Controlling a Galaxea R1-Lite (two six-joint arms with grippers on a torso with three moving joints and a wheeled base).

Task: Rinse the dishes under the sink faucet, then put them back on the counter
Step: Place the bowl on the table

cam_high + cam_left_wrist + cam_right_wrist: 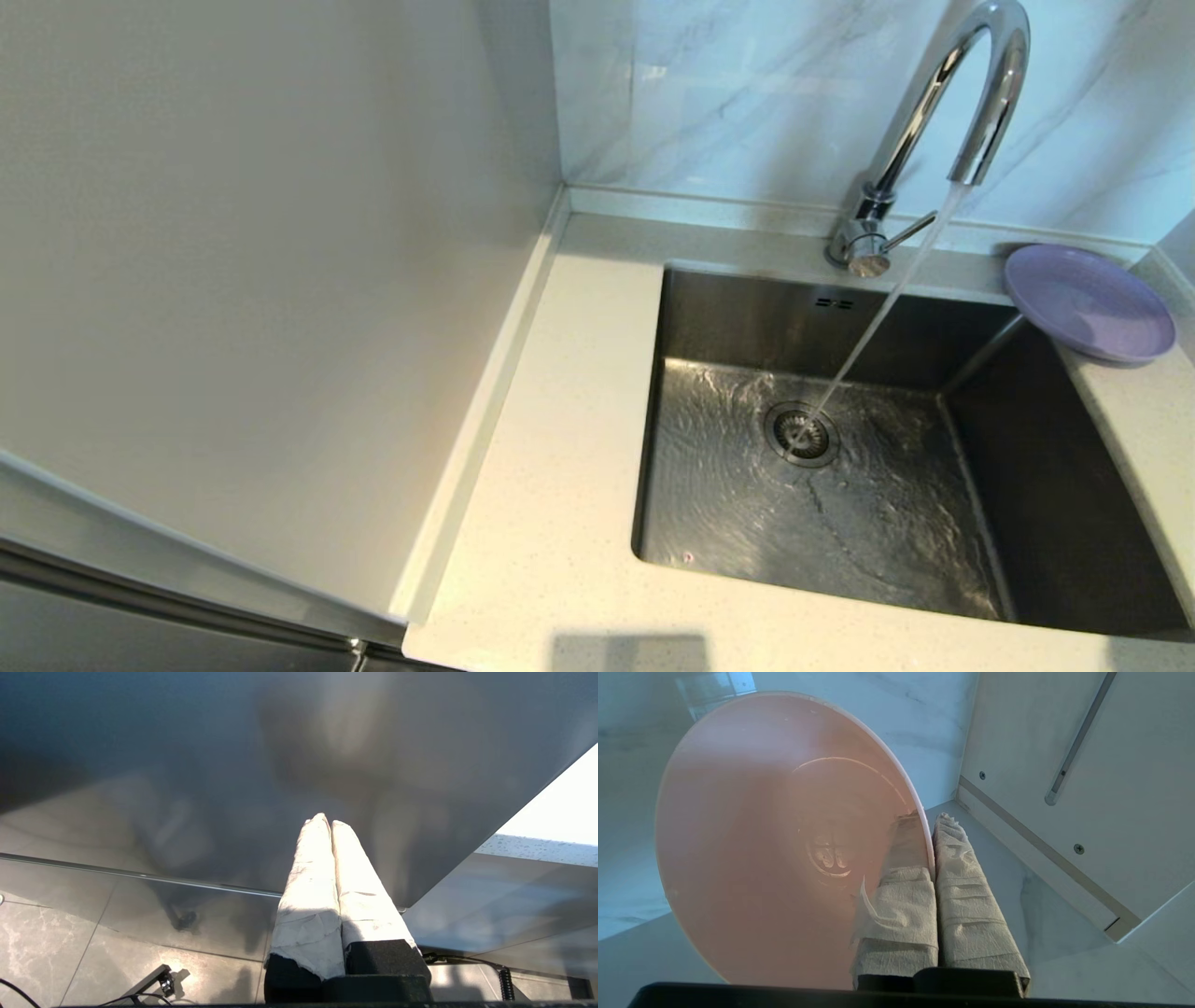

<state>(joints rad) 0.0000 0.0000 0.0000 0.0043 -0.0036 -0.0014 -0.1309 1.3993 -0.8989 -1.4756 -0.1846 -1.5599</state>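
While water runs into the steel sink (1027, 485) | right claw (930, 826) pinches round matte pink bowl (775, 849) rim, tilted on edge | left claw (327, 823) closed, empty.

Sink set in the counter

The plate (1089, 301) lies on the counter (551, 523) at the sink's (1064, 485) far right corner; the faucet (934, 112) stands behind the sink.

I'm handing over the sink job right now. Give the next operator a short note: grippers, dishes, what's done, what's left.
Right gripper: shut on the pink bowl, pinching its rim; not in the head view.
Left gripper: shut, empty, parked low beside the cabinets.
Faucet is running into the sink; nothing lies in the basin.
Lilac plate sits on the counter at the sink's far right corner.
Can't tell what's rinsed. Grey-white bowl not in view.
Left: finish rinsing, return dishes.
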